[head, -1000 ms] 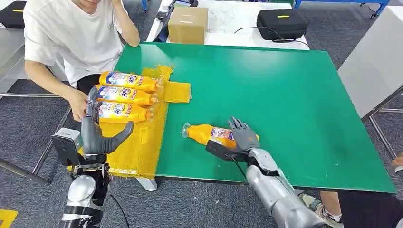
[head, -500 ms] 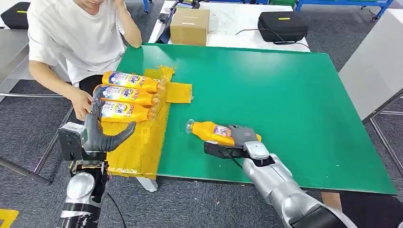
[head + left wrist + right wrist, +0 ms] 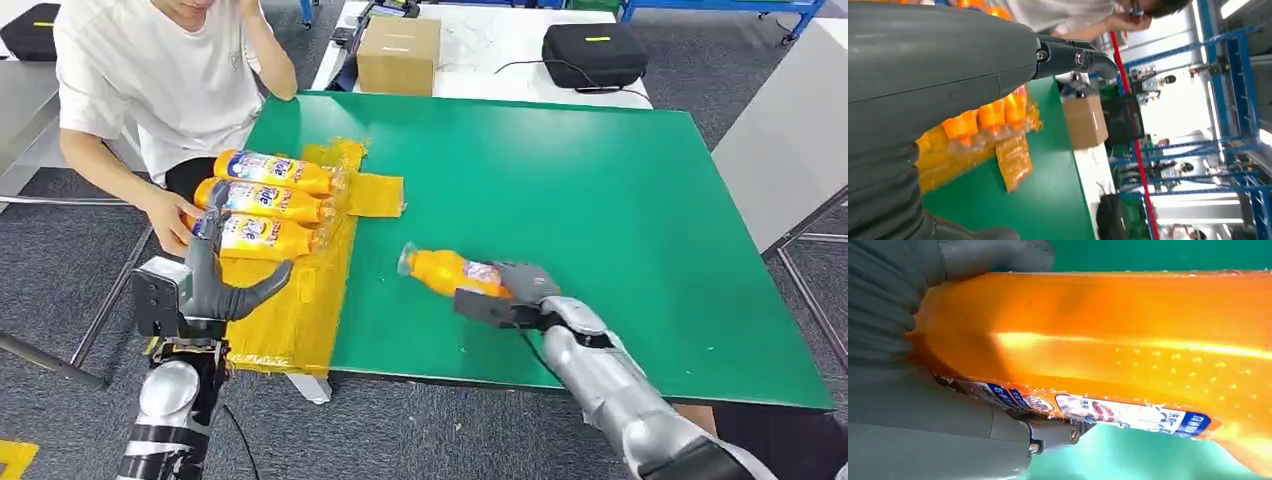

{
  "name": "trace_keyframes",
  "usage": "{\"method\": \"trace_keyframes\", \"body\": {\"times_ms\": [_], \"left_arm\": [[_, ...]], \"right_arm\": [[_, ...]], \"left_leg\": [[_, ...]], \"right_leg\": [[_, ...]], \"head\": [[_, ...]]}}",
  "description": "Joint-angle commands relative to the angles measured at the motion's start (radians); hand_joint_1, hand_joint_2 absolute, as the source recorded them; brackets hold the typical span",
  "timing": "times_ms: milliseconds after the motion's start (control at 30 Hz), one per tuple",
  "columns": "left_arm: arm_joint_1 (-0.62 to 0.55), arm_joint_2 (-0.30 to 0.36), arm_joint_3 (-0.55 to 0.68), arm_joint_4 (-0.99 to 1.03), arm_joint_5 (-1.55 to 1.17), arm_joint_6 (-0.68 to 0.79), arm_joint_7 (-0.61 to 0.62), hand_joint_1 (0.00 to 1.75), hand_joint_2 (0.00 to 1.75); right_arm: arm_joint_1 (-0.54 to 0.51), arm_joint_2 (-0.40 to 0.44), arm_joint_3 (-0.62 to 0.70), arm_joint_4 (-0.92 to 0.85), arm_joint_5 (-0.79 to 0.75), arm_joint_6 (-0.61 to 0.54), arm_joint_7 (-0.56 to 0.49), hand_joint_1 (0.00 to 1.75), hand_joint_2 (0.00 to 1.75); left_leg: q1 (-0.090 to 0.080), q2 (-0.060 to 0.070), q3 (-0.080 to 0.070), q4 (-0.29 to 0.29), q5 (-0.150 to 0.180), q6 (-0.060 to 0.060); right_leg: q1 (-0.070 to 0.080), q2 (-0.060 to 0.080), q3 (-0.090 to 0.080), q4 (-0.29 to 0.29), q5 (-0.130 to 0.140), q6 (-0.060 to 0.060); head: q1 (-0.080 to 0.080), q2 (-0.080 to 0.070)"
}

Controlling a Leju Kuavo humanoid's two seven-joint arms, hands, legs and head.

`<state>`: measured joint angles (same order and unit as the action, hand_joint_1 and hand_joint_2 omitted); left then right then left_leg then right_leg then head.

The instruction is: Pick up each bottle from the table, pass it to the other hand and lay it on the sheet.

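Three orange bottles lie side by side on the yellow sheet at the left end of the green table, their clear caps toward the table's middle; each holds orange liquid; a person's hand rests at their bases. Behind the table stand a cardboard box, closed, and a black case, closed.

A fourth bottle, also orange-filled, sits in the right hand near the table's front edge, well apart from the sheet; its cap end is tilted up toward the sheet and away from the robot. In the right wrist view the bottle lies across the palm, thumb on one side and a dark finger pressed against the label on the other; the hand grips its base end.

The left hand hangs over the sheet's front part, near the closest bottle; fingers upright and apart, thumb out toward the table, holding nothing.
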<state>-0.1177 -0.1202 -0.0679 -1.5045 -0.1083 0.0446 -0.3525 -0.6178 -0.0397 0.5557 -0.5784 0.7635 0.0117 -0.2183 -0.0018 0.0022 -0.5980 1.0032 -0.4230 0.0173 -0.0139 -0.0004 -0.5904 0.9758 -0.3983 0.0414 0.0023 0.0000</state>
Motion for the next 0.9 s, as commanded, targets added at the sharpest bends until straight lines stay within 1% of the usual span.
{"method": "trace_keyframes", "body": {"times_ms": [33, 67, 100, 133, 200, 267, 300, 333, 367, 400, 433, 467, 500, 533, 600, 667, 800, 833, 900], "left_arm": [[0.107, -0.008, -0.077, 0.042, 0.122, -0.089, 0.050, 0.00, 1.75], [0.123, -0.012, -0.087, 0.045, 0.121, -0.087, 0.045, 0.00, 1.75], [0.154, -0.029, -0.093, 0.056, 0.183, -0.123, 0.058, 0.00, 1.75], [0.178, -0.040, -0.097, 0.065, 0.223, -0.141, 0.057, 0.00, 1.75], [0.190, -0.042, -0.105, 0.068, 0.225, -0.141, 0.045, 0.00, 1.75], [0.188, -0.041, -0.104, 0.068, 0.225, -0.141, 0.046, 0.00, 1.75], [0.198, -0.055, -0.098, 0.082, 0.300, -0.167, 0.070, 0.00, 1.75], [0.213, -0.063, -0.102, 0.086, 0.326, -0.179, 0.055, 0.00, 1.75], [0.238, -0.073, -0.110, 0.100, 0.381, -0.210, 0.058, 0.00, 1.75], [0.253, -0.071, -0.129, 0.110, 0.390, -0.215, 0.055, 0.00, 1.75], [0.261, -0.055, -0.163, 0.119, 0.384, -0.229, 0.046, 0.00, 1.75], [0.264, -0.040, -0.191, 0.129, 0.364, -0.234, 0.024, 0.00, 1.75], [0.262, -0.021, -0.221, 0.129, 0.317, -0.232, -0.037, 0.00, 1.75], [0.257, -0.007, -0.235, 0.125, 0.276, -0.216, -0.074, 0.00, 1.75], [0.248, -0.010, -0.219, 0.123, 0.318, -0.240, -0.052, 0.00, 1.75], [0.240, -0.012, -0.216, 0.123, 0.323, -0.243, -0.045, 0.00, 1.75], [0.240, -0.013, -0.215, 0.123, 0.324, -0.246, -0.044, 0.00, 1.75], [0.240, -0.013, -0.215, 0.123, 0.324, -0.247, -0.044, 0.00, 1.75], [0.240, -0.014, -0.215, 0.123, 0.325, -0.248, -0.043, 0.00, 1.75]], "right_arm": [[0.323, 0.054, -0.209, -0.453, -0.227, -0.120, -0.131, 1.75, 1.75], [0.338, 0.055, -0.205, -0.490, -0.230, -0.115, -0.120, 1.75, 1.75], [0.372, 0.079, -0.235, -0.559, -0.280, -0.142, -0.166, 1.75, 1.75], [0.383, 0.085, -0.230, -0.587, -0.283, -0.143, -0.170, 1.75, 1.75], [0.386, 0.086, -0.226, -0.598, -0.284, -0.144, -0.168, 1.75, 1.75], [0.384, 0.084, -0.228, -0.598, -0.284, -0.144, -0.168, 1.75, 1.75], [0.388, 0.095, -0.237, -0.598, -0.300, -0.173, -0.216, 1.75, 1.75], [0.390, 0.101, -0.237, -0.603, -0.308, -0.177, -0.223, 1.75, 1.75], [0.387, 0.109, -0.230, -0.600, -0.311, -0.177, -0.228, 1.75, 1.75], [0.377, 0.109, -0.213, -0.585, -0.296, -0.182, -0.231, 1.75, 1.75], [0.367, 0.111, -0.197, -0.564, -0.285, -0.192, -0.237, 1.75, 1.75], [0.356, 0.118, -0.185, -0.539, -0.288, -0.187, -0.248, 1.75, 1.75], [0.346, 0.125, -0.167, -0.517, -0.292, -0.182, -0.267, 1.75, 1.75], [0.337, 0.132, -0.133, -0.498, -0.265, -0.192, -0.284, 1.75, 1.75], [0.331, 0.164, -0.095, -0.461, -0.252, -0.196, -0.290, 1.75, 1.75], [0.329, 0.182, -0.079, -0.442, -0.239, -0.217, -0.287, 1.75, 1.75], [0.323, 0.174, -0.076, -0.436, -0.247, -0.220, -0.290, 1.75, 1.75], [0.323, 0.172, -0.076, -0.437, -0.248, -0.219, -0.291, 1.75, 1.75], [0.322, 0.171, -0.073, -0.438, -0.246, -0.220, -0.294, 1.75, 1.75]], "left_leg": [[0.001, 0.000, 0.003, -0.002, -0.001, -0.002], [0.001, 0.001, 0.003, -0.003, -0.001, -0.002], [0.001, 0.000, 0.002, -0.002, -0.001, -0.002], [0.001, -0.001, 0.002, -0.002, -0.002, -0.002], [0.000, 0.000, 0.000, -0.001, -0.002, -0.002], [0.001, -0.001, -0.005, 0.000, -0.003, -0.002], [0.001, -0.001, -0.008, 0.000, -0.002, -0.001], [0.001, -0.002, -0.007, 0.000, -0.003, -0.002], [0.000, -0.001, -0.012, -0.001, -0.001, -0.001], [0.000, -0.001, -0.011, -0.001, -0.001, -0.001], [0.000, 0.000, -0.012, -0.001, -0.002, -0.001], [0.001, 0.001, -0.010, -0.001, -0.003, -0.002], [0.000, 0.002, -0.011, -0.001, -0.002, -0.001], [0.000, 0.002, -0.007, -0.001, -0.004, -0.002], [0.000, 0.000, -0.013, -0.001, -0.002, -0.002], [0.001, 0.001, -0.012, -0.001, -0.002, -0.002], [0.001, 0.000, -0.013, -0.001, -0.002, -0.002], [0.001, -0.001, -0.015, -0.001, -0.001, -0.001], [0.002, -0.001, -0.012, -0.001, -0.002, -0.002]], "right_leg": [[0.001, 0.000, 0.003, -0.002, 0.000, -0.002], [0.001, 0.000, 0.002, -0.002, -0.001, -0.002], [0.001, 0.000, 0.002, -0.001, -0.001, -0.002], [0.001, -0.001, 0.002, -0.001, -0.002, -0.002], [0.001, 0.001, 0.000, 0.000, -0.003, -0.001], [0.001, -0.001, -0.004, 0.001, -0.003, -0.001], [0.001, 0.000, -0.007, 0.001, -0.003, -0.001], [0.001, -0.001, -0.006, 0.001, -0.004, -0.001], [0.000, 0.000, -0.011, 0.001, -0.002, 0.000], [0.000, 0.000, -0.011, 0.001, -0.003, 0.000], [0.000, 0.001, -0.011, 0.000, -0.002, 0.000], [0.000, 0.002, -0.008, 0.000, -0.003, -0.001], [-0.001, 0.002, -0.010, 0.000, -0.003, -0.001], [0.000, 0.003, -0.006, 0.000, -0.004, -0.002], [0.000, 0.001, -0.012, 0.000, -0.002, -0.001], [0.001, 0.002, -0.012, 0.000, -0.003, -0.001], [0.001, 0.001, -0.012, 0.000, -0.003, -0.001], [0.001, 0.000, -0.014, 0.000, -0.002, 0.000], [0.001, 0.000, -0.011, 0.000, -0.003, -0.001]], "head": [[0.000, 0.000], [-0.001, 0.000], [0.000, 0.000], [-0.001, 0.000], [-0.001, 0.000], [-0.001, 0.000], [-0.001, 0.000], [-0.001, 0.000], [-0.001, 0.000], [-0.001, 0.000], [-0.001, 0.000], [-0.001, 0.000], [-0.001, 0.000], [-0.001, 0.000], [-0.001, 0.000], [0.000, 0.000], [-0.001, 0.000], [-0.001, 0.000], [-0.001, 0.000]]}}
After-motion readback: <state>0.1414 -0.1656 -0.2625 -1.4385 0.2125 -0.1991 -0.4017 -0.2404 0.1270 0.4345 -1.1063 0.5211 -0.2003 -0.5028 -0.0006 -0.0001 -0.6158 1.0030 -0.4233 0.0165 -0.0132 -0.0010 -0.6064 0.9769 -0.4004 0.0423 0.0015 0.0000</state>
